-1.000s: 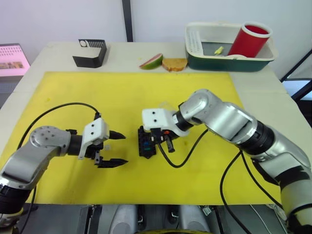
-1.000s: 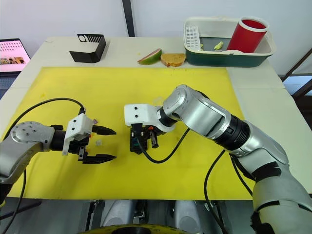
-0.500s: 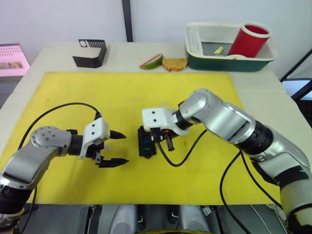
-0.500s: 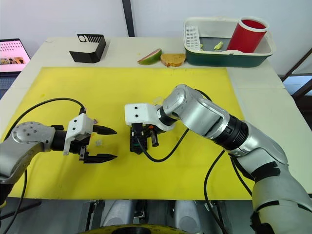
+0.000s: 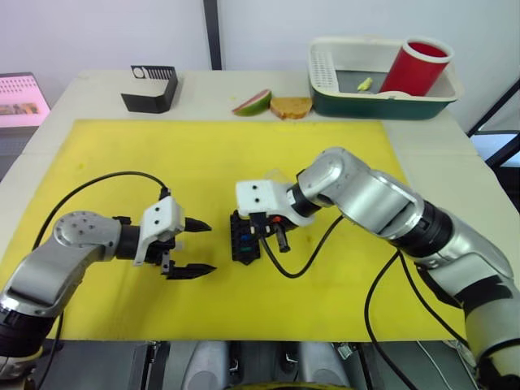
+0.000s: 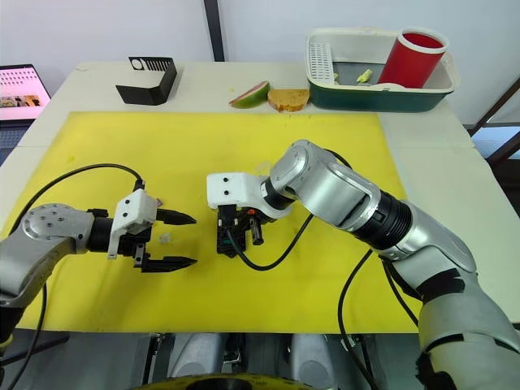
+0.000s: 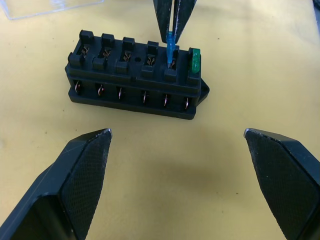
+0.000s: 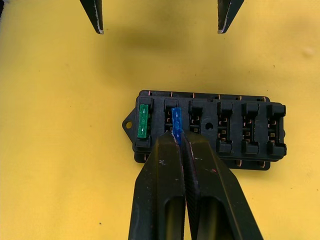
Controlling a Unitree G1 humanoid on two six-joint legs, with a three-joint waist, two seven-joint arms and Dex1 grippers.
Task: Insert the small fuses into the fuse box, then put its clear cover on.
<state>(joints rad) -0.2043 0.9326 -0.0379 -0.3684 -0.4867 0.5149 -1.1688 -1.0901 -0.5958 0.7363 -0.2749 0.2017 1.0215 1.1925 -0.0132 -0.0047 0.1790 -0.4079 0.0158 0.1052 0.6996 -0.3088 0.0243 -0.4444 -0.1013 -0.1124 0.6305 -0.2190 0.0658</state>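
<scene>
On the yellow mat [image 5: 341, 154] the fuse box [image 7: 135, 82] lies between my arms, one green fuse [image 8: 143, 121] seated in its end slot and four slots bare. My right claw [image 8: 176, 136] pinches a blue fuse [image 7: 171, 46] going into the next slot, while my left claw [image 5: 195, 248] hangs wide and empty nearby. The clear cover [image 7: 50, 6] is cut off at the frame edge, not yet fitted, and I can't make out the remaining fuses.

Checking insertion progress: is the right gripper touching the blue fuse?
Touching. The right wrist view shows the right gripper closed on the blue fuse.
</scene>
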